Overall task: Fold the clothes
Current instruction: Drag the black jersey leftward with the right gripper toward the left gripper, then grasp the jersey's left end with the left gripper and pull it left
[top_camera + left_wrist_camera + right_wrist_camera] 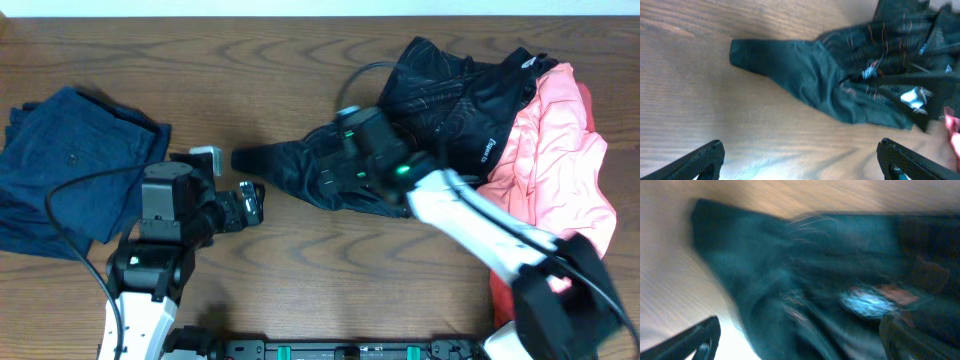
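- The jersey (450, 95) lies crumpled on the table (300, 290), from the centre to the far right.
- One sleeve (265, 160) stretches left from the heap and lies flat on the bare wood, its cuff pointing left.
- White lettering shows on the black cloth near the pink garment (560, 170).
- The pink garment lies bunched at the right edge. It touches the jersey's right side, and part of the jersey lies over its far end.
- The right arm reaches from the near right toward the centre, its wrist above the jersey where the sleeve joins the body.
- The right gripper (800, 340) is spread wide. Its fingers (695, 342) sit at either side of the blurred wrist view, with dark cloth beneath and between them. Whether they touch the cloth cannot be told.
- The left gripper (250, 203) hangs over bare table, just near and left of the cuff and apart from it.
- The left fingers (702, 160) are wide apart and hold nothing. The wrist view shows only wood between them and the sleeve farther off.
- A dark blue garment (70, 170) lies folded at the far left, well apart from the jersey.
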